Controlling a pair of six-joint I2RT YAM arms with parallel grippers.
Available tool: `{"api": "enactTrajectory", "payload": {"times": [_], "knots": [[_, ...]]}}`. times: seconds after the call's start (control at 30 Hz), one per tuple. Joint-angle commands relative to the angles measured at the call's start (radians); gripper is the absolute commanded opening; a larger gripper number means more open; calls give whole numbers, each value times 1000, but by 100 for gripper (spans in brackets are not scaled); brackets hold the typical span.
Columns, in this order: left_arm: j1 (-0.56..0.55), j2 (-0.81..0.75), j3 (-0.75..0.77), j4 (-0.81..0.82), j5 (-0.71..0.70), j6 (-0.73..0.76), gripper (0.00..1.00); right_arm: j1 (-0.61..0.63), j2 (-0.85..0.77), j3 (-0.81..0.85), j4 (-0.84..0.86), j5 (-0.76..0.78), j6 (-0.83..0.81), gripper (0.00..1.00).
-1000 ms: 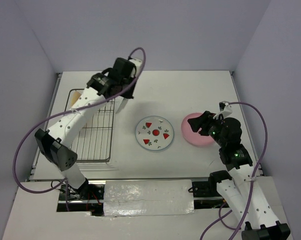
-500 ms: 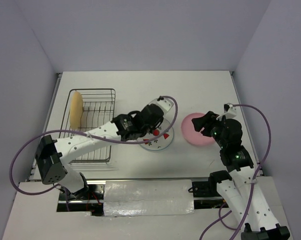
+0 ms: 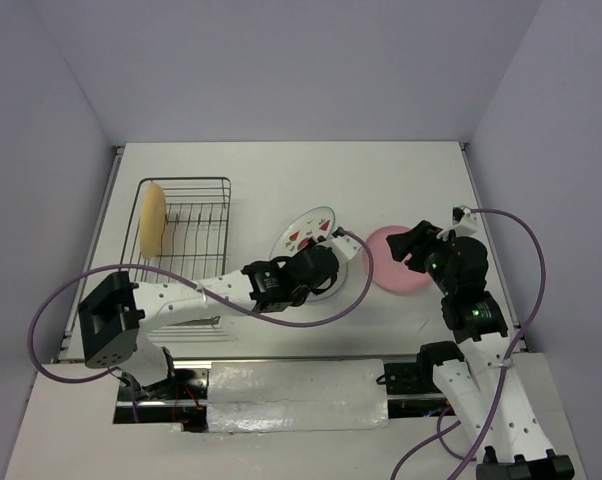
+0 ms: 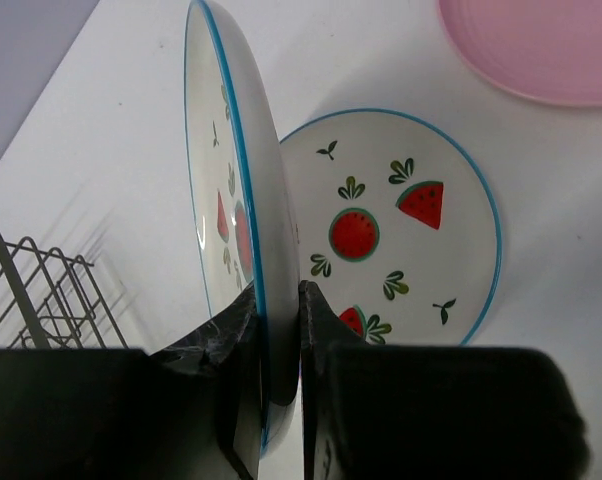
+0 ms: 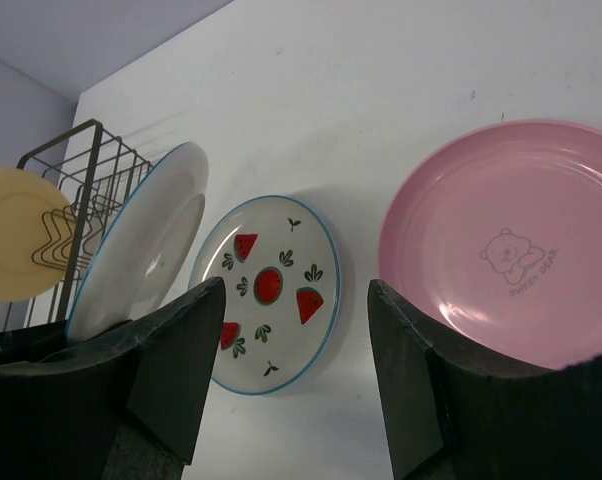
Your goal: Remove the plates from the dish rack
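The far half of the tabletop (image 3: pixel 381 175) lies bare from the dish rack (image 3: pixel 196 215) to the right wall. Inside the rack, only a tan-yellow plate (image 3: pixel 152 220) stands at the left side, and the remaining bars are open from above. The left arm (image 3: pixel 181 292) stretches across the rack's near right corner, barring that approach. At centre, the left pincer (image 4: pixel 278 325) clamps an upright watermelon plate (image 5: pixel 141 250) above a flat watermelon plate (image 5: pixel 266 285). A narrow bare strip separates these from the pink plate (image 5: pixel 511 230), whose right part lies under the spread right pincer (image 3: pixel 409 248).
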State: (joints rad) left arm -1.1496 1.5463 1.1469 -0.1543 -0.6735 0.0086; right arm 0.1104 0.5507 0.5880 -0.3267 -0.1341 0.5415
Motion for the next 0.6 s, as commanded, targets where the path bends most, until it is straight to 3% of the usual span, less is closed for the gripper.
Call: {"api": "enactTrajectory", "payload": {"times": [0.0,0.57], "knots": [[-24,47,40,145,-116,73,0,-6,-9,36,8,-13,-6,66],[-59,158,11,200,-153,87,0,-6,-70,45,-29,70,-2,67]]}}
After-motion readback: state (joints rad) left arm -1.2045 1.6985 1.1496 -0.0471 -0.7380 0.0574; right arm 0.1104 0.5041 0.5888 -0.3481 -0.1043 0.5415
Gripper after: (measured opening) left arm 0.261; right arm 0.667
